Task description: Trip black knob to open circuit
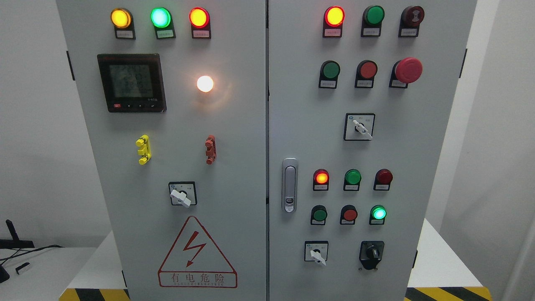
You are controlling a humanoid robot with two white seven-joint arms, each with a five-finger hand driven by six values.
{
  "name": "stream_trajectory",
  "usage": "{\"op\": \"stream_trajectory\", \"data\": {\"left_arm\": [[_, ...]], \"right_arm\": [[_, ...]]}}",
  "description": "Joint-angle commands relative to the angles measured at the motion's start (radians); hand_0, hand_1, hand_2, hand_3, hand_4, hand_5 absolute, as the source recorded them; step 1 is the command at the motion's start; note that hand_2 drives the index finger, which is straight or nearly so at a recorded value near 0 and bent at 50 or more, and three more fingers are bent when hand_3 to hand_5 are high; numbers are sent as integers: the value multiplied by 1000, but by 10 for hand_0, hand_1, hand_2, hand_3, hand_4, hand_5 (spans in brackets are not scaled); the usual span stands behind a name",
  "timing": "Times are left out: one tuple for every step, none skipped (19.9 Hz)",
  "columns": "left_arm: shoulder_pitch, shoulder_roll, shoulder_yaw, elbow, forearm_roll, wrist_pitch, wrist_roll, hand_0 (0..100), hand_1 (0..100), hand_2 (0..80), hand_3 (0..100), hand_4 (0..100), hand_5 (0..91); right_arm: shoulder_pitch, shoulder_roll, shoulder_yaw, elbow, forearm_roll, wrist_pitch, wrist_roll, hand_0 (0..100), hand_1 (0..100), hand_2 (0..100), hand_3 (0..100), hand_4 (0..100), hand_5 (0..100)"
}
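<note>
The black knob (pixel 371 253) sat at the lower right of the frame, low on the right-hand door of the grey control cabinet (pixel 234 167), to the right of a white-handled selector switch (pixel 316 253). Its pointer appeared to stand roughly upright, perhaps turned slightly off vertical; the markings around it were too small to read, so whether that position meant tripped or closed could not be settled. The scene fitted either reading: a knob awaiting its turn, or one already turned with the arm gone. The lamps gave no firm verdict. A green indicator (pixel 378 212) just above the knob was lit, as were a red one (pixel 321 177) higher up and a white lamp (pixel 205 83) on the left door, but which circuit each reported was not legible.

Neither robot hand appeared anywhere in the head view, so the state of the fingers could not be told. The cabinet's top and bottom edges were cut off by the frame.
</note>
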Motion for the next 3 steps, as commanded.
{"op": "stream_trajectory", "data": {"left_arm": [[0,1,0,-1,-31,-1,-1,120,389,0,0,0,0],[0,1,0,-1,-31,-1,-1,120,389,0,0,0,0],[0,1,0,1,-31,-1,-1,120,389,0,0,0,0]], "right_arm": [[-9,-2,-3,-8,0,0,0,97,72,0,60,0,0],[-12,0,-3,-8,0,2,0,97,72,0,62,0,0],[-13,0,-3,-8,0,0,0,98,73,0,66,0,0]]}}
